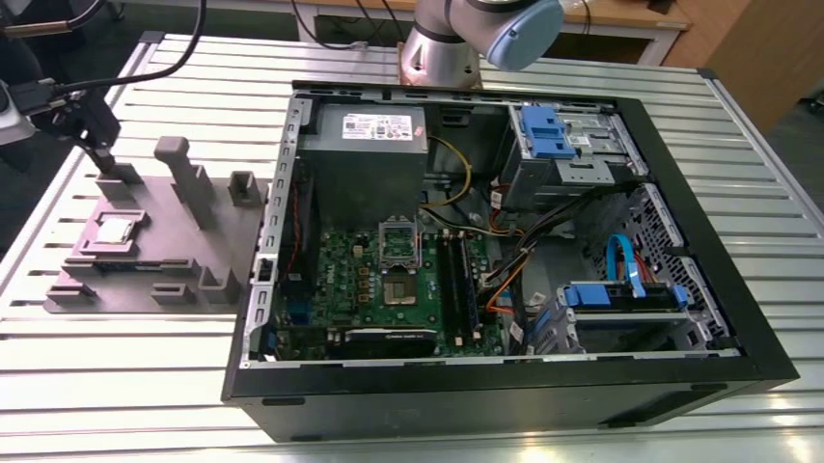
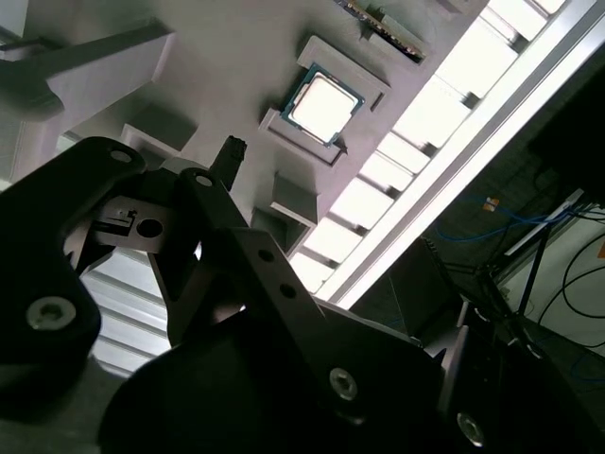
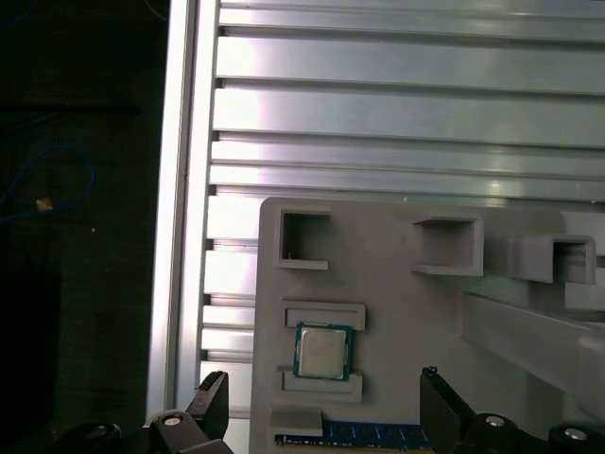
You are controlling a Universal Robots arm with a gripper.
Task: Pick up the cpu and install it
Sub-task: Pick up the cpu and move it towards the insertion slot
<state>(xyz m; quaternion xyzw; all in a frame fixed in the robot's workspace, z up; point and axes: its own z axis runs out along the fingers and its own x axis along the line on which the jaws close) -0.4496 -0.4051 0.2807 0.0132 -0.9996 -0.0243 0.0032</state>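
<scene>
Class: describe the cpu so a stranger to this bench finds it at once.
Beside the open black computer case, on the exterior view's left, lies a grey plastic fixture plate with upright blocks. In its shallow square recess sits the cpu, a small flat square chip, the one pale silvery piece among dull grey plastic.

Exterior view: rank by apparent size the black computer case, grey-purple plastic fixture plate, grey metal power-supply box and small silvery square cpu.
Largest to smallest:
1. black computer case
2. grey-purple plastic fixture plate
3. grey metal power-supply box
4. small silvery square cpu, clearly the smallest
</scene>
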